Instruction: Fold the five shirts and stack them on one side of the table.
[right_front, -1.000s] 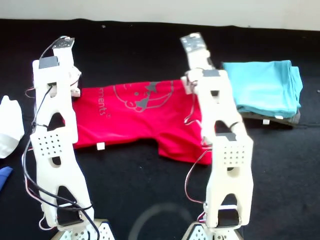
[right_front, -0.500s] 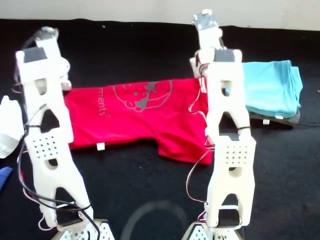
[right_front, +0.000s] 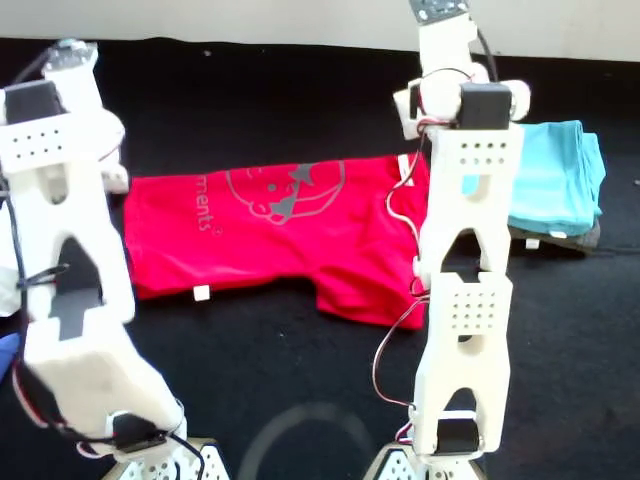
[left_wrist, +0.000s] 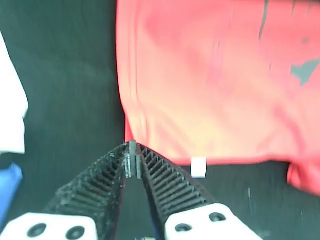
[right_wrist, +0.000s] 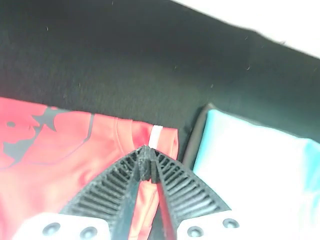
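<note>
The red shirt lay folded in half lengthwise in the middle of the tabletop, print side up. I judged it was not yet folded small. By the right edge sat the stack: a turquoise shirt folded on a dark one. The left end effector was clenched on nothing, above the shirt's end toward the left edge. The right end effector was likewise clenched and empty, over the end beside the stack. I supposed they hung high to keep clear of the cloth before a next grasp. A second before, both arms were lower, near the shirt's far side — they had risen, while the shirt had not moved.
</note>
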